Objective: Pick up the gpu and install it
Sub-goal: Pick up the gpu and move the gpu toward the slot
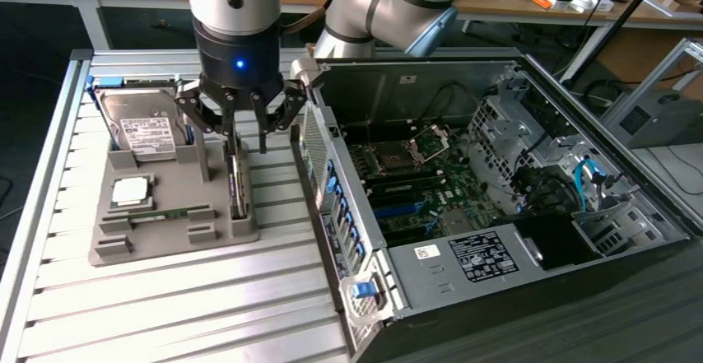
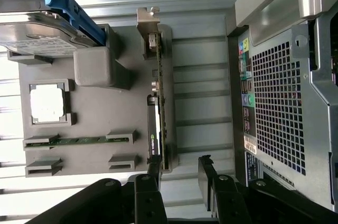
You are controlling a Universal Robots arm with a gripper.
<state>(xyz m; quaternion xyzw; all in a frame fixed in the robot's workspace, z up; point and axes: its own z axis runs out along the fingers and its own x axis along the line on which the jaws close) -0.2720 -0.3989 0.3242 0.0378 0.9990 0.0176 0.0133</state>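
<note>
The gpu (image 1: 239, 188) stands on its edge in a slot of the grey parts holder (image 1: 165, 244). It is a thin green card (image 2: 161, 102) with a silvery metal bracket (image 2: 148, 22) at one end. My gripper (image 1: 247, 143) hangs just above the card's end away from the bracket. It is open, with nothing between the jaws. In the wrist view, the gripper (image 2: 179, 170) has one black fingertip (image 2: 155, 167) close beside the card's end and the other off to the side. No contact with the card shows.
The holder (image 2: 132, 123) also carries a silver hard drive (image 1: 148, 126), a processor chip (image 1: 132, 190) and a memory stick (image 1: 167, 214). The open computer case (image 1: 462, 182) lies at the exterior view's right, its perforated rear panel (image 2: 280, 102) close to the card.
</note>
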